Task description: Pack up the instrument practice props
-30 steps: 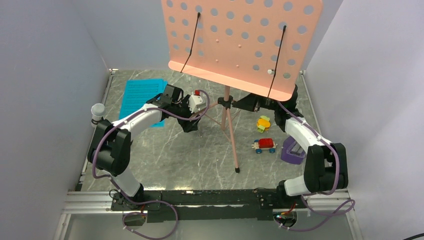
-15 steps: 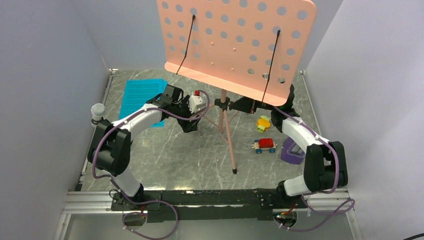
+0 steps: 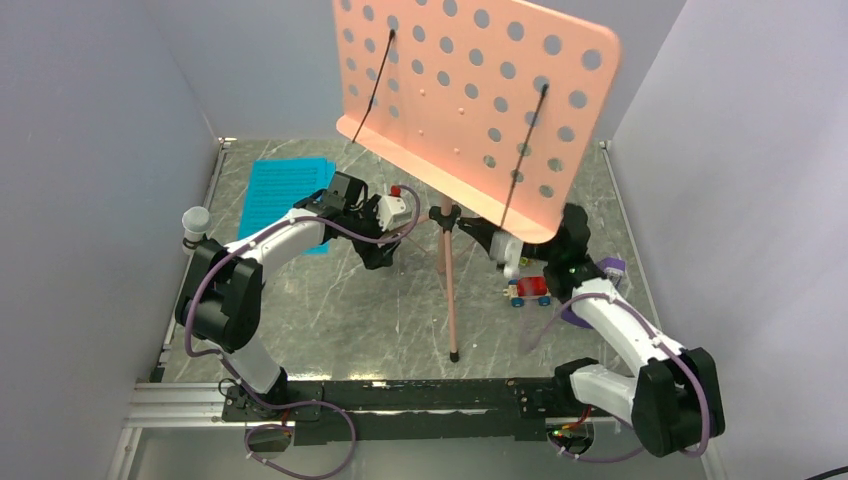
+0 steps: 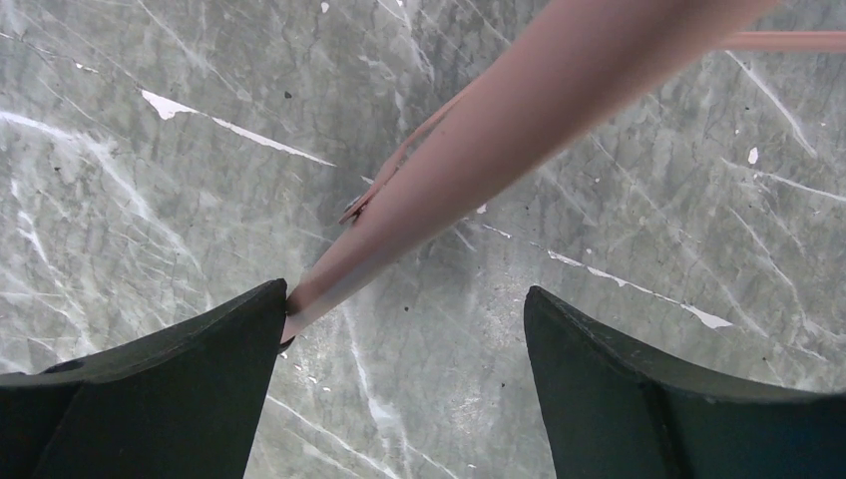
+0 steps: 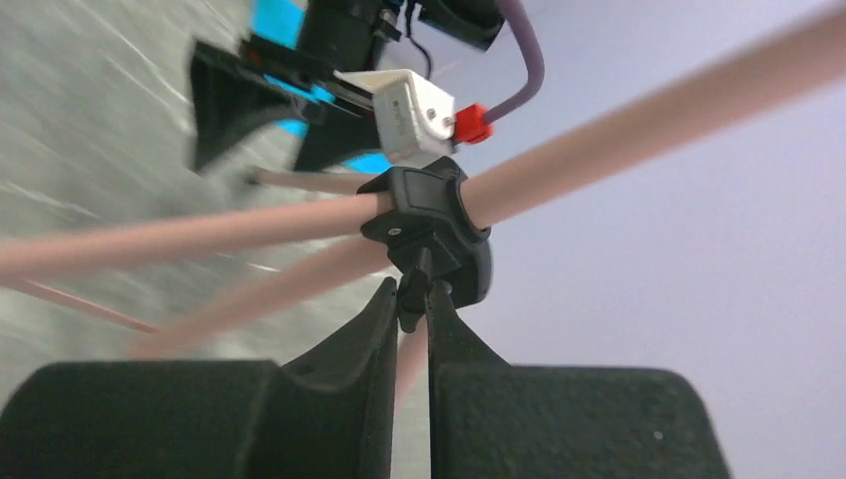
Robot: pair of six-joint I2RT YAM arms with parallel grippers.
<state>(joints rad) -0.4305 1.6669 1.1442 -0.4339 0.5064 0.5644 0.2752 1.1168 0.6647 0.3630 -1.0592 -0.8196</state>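
**Music stand tilted, gripped at its collar**

We see the salmon-pink stand in the middle of the marble table, between our arms, with its perforated desk leaning over. Cyan sheet-music pages lie flat at the far left. Our right gripper is clenched on the knob under the black collar. Our left gripper is spread wide, and a pink leg touches one finger

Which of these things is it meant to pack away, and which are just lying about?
For the job:
pink music stand
cyan sheet-music pages
purple metronome, mostly hidden from view

Just lying about:
red toy car
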